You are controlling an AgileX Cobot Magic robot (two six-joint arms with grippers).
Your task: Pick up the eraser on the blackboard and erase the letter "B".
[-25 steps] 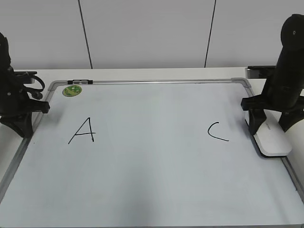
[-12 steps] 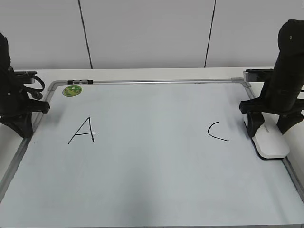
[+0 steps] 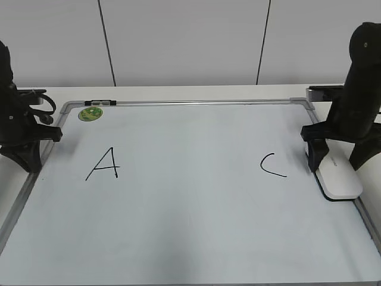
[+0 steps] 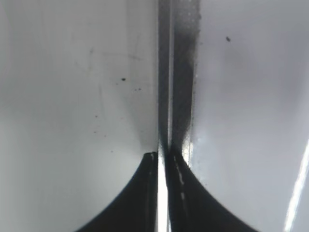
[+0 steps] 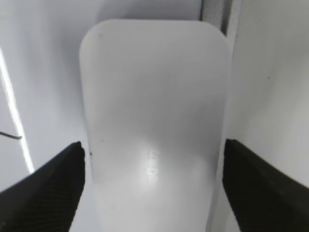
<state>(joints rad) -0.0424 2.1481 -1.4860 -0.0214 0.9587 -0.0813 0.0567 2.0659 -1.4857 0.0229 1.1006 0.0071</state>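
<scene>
The eraser [image 3: 338,177] lies at the blackboard's [image 3: 190,226] right edge between the right gripper's [image 5: 153,181] spread fingers. Beyond: letters C [image 3: 272,165] and A [image 3: 104,164], green sticker [image 3: 90,113], white table [image 3: 178,92], grey wall panels [image 3: 184,42]. Left gripper [image 4: 161,157] pressed together.

White rounded eraser [image 3: 339,176] lies flat at the right edge of the white, grey-framed blackboard [image 3: 190,238].

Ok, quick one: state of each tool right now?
Left tool: shut, holding nothing, over the blackboard frame.
Right tool: open, fingers either side of the eraser, not gripping it.
</scene>
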